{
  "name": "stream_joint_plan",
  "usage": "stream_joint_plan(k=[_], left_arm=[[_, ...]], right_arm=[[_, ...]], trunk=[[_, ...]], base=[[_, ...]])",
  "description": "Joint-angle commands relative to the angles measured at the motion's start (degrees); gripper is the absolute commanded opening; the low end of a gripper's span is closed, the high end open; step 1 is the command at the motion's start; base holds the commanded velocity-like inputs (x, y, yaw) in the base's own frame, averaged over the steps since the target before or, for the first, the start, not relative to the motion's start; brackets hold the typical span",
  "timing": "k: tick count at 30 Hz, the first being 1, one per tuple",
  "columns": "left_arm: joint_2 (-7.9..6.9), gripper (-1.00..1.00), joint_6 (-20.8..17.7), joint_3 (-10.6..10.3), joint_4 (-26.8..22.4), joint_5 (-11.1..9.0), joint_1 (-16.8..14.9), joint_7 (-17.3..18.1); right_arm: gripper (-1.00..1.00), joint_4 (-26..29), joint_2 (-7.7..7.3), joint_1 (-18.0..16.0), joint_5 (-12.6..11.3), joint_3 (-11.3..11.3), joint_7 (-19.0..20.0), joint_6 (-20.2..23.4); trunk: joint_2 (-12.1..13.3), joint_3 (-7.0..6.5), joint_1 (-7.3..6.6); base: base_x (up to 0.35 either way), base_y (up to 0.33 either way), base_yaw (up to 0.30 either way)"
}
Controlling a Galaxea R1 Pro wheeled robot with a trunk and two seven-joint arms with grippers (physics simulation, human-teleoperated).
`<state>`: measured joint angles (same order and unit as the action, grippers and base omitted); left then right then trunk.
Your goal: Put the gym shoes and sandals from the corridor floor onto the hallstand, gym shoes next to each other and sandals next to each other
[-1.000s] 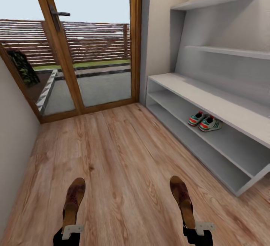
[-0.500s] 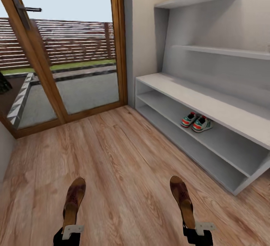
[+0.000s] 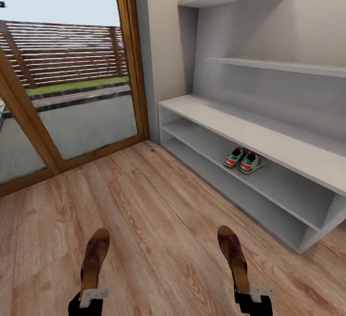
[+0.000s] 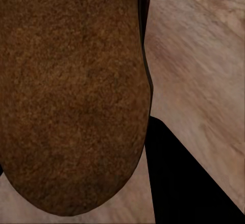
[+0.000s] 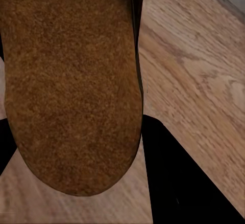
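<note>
left gripper (image 3: 85,301), brown strappy sandal (image 3: 95,254)

The corridor floor (image 3: 158,210) lies bare between the carried sandals and the hallstand (image 3: 250,135), so the way to its front edge is open. On the middle shelf tier the two gym shoes (image 3: 243,159) sit side by side near the middle of its length; the stretch toward the door-side end is free, and so is the stretch toward the near end. The bench top is bare along its whole visible length, as is the bottom tier. The glass door frame (image 3: 132,66) bounds the far end.
</note>
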<state>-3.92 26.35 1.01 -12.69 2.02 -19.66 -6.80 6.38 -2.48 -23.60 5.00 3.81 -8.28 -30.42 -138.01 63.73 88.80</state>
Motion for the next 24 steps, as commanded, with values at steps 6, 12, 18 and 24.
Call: stream_joint_plan(k=[6, 12, 18, 24], left_arm=[[0.02, -1.0, 0.1, 0.1, 0.0, 0.4, 0.0, -0.3], [0.05, -1.0, 0.1, 0.1, 0.0, 0.4, 0.0, -0.3], [0.05, -1.0, 0.1, 0.1, 0.0, 0.4, 0.0, -0.2], [0.04, -1.0, 0.1, 0.1, 0.0, 0.4, 0.0, -0.3]], right_arm=[[-1.0, 0.0, -0.02, 0.0, 0.4, 0.3, -0.1, -0.2], [-1.0, 0.0, -0.06, 0.0, 0.4, 0.3, 0.0, -0.2], [-1.0, 0.0, -0.15, 0.0, 0.4, 0.3, -0.1, -0.2], [-1.0, -0.1, -0.15, 0.0, 0.4, 0.3, -0.1, -0.2]], trunk=[[0.0, 0.06, 0.02], [0.0, 0.06, 0.02], [0.0, 0.06, 0.02], [0.0, 0.06, 0.02]], base=[[0.292, 0.222, -0.02], [0.29, 0.225, -0.002], [0.29, 0.225, 0.0], [0.29, 0.225, 0.0]])
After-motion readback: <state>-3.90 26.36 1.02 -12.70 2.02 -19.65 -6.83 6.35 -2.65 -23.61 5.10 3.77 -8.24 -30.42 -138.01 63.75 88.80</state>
